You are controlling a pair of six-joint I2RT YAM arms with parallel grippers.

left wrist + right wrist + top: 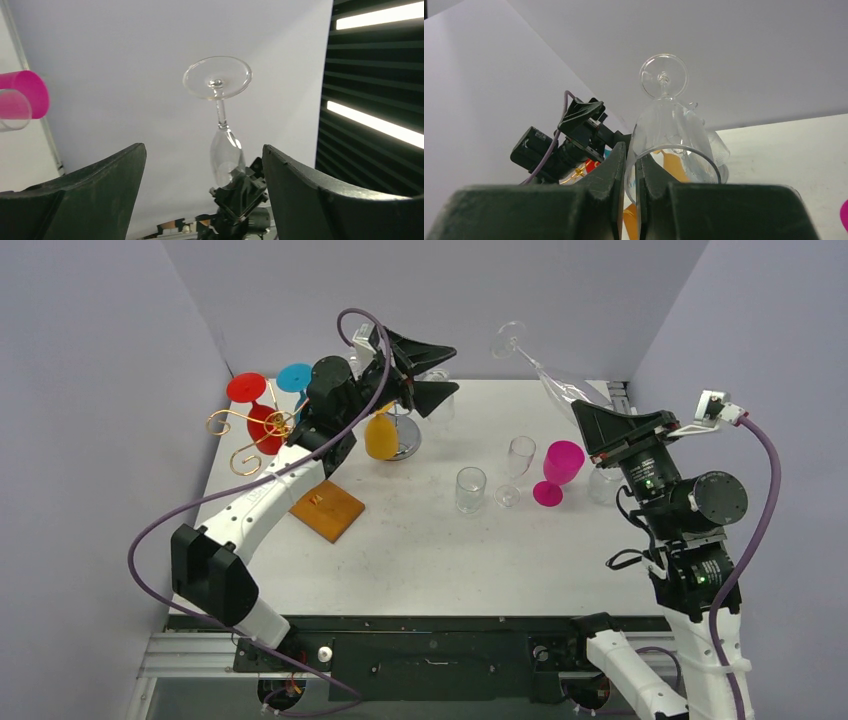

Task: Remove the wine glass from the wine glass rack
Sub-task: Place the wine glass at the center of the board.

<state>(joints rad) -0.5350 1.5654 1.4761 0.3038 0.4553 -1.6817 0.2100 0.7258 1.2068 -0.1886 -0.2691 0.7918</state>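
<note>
While my right gripper (630, 152) pinched the clear wine glass (664, 77) by its rim, foot upward, I saw the left gripper (438, 370) spread wide.

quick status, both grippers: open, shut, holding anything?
Left gripper: open, jaws wide apart, holding nothing.
Right gripper: closed on the rim of the clear stemmed wine glass, foot end pointing up.

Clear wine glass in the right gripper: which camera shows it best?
Left wrist: the whole clear wine glass, foot to bowl, sharp against the wall. Right wrist shows its bowl rim pinched in the right gripper, foreshortened. Top external shows it faint.
</note>
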